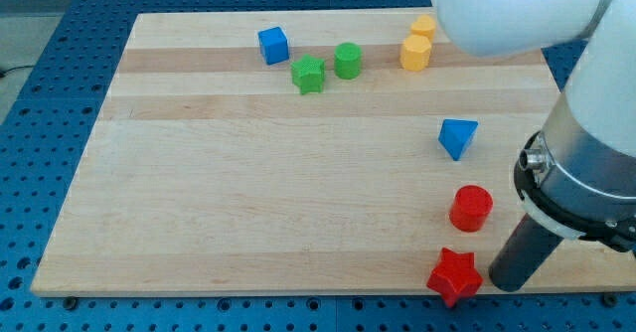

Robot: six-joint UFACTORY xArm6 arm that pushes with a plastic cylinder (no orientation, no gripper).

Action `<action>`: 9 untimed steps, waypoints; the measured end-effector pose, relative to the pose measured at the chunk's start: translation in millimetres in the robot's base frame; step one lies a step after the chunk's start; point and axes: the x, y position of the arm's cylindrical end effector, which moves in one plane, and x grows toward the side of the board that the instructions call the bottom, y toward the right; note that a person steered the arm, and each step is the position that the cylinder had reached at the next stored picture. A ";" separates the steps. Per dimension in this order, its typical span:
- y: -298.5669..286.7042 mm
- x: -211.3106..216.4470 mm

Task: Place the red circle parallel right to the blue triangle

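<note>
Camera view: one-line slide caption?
My tip sits beside the red star at the board's bottom right, with the red circle below the blue triangle, not yet to its right.

Eight blocks are sitting on my board [248, 193]. Two are showing red, the red circle [471, 209] and red star [454, 276]; two blue, the blue triangle [457, 137] and blue cube [273, 46]. Two green ones, a green star [309, 75] and green cylinder [347, 61], and two yellow blocks [415, 52] [424, 27] are completing the count.

A single camera looks down at a slant from above the near edge of the wooden board [298, 173], facing across it toward the view's top. It sits close: the robot arm [586, 123] fills the right side, cropped.
</note>
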 end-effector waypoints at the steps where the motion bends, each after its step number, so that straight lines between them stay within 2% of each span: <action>1: -33.5 0.0; 2: -84.7 0.0; 3: -105.6 -8.6; 4: -70.0 -48.6; 5: -10.2 -75.2; 6: 30.3 -87.5; 7: 15.2 -83.3; 9: 53.1 -77.6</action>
